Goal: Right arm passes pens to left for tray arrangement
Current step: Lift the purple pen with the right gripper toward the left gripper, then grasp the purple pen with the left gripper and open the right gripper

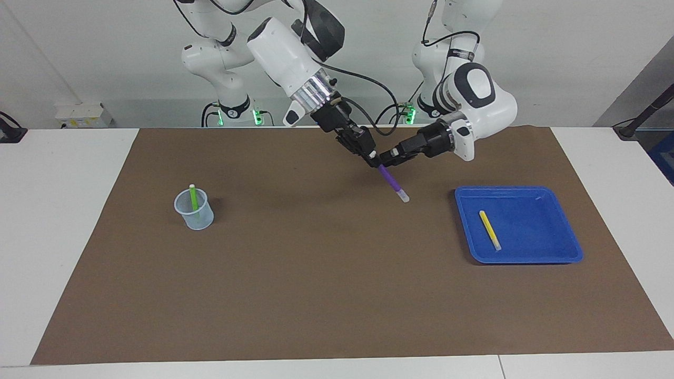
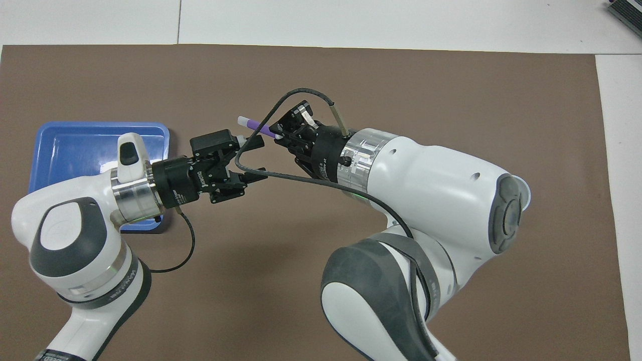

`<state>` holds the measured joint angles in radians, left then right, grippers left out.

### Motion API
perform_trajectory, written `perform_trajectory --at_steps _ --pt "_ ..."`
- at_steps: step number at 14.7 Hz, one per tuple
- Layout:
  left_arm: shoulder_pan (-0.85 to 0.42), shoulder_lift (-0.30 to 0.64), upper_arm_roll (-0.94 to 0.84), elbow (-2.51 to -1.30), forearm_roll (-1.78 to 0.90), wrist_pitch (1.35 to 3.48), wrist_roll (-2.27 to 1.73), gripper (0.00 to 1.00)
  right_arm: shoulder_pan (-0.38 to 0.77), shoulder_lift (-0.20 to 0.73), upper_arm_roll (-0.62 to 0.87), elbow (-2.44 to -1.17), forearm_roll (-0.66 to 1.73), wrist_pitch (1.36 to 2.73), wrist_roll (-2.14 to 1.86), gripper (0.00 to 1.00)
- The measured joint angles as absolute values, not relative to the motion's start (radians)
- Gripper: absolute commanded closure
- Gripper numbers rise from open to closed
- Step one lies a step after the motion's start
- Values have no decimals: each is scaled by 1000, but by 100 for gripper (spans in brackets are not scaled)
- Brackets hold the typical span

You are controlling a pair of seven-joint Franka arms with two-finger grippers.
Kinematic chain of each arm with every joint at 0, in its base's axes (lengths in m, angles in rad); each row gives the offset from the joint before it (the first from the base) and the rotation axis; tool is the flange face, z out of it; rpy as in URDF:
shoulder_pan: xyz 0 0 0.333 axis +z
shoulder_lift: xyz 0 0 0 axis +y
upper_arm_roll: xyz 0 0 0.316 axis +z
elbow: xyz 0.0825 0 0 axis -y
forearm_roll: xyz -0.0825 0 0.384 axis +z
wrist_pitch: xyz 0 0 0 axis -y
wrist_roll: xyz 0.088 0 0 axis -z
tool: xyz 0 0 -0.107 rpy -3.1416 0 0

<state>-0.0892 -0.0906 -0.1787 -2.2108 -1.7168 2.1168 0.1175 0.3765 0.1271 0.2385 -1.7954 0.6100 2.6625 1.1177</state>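
My right gripper (image 1: 371, 155) (image 2: 282, 133) is shut on the upper end of the purple pen (image 1: 392, 182) (image 2: 257, 127), which slants down in the air over the mat's middle, pale tip lowest. My left gripper (image 1: 387, 158) (image 2: 254, 159) reaches in level from the tray's end, open, its fingertips right beside the held end of the pen. I cannot tell whether they touch it. The yellow pen (image 1: 489, 229) lies in the blue tray (image 1: 532, 221) (image 2: 75, 145). The green pen (image 1: 194, 198) stands in a small pale cup (image 1: 196, 215).
The cup stands on the brown mat (image 1: 316, 273) toward the right arm's end, and the tray lies toward the left arm's end. In the overhead view the arms hide the cup and the yellow pen. A black cable (image 2: 301, 175) loops beside the right gripper.
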Motion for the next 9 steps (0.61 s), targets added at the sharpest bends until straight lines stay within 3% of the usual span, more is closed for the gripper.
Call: perform_trajectory --at_steps 3,9 --pt "-29 -104 -174 -2211 -1690 2060 117 9 367 127 234 -1827 610 2627 1041 100" --pt "-22 -106 -180 -2213 -1685 2073 117 11 374 122 238 -1831 650 2626 1036 100"
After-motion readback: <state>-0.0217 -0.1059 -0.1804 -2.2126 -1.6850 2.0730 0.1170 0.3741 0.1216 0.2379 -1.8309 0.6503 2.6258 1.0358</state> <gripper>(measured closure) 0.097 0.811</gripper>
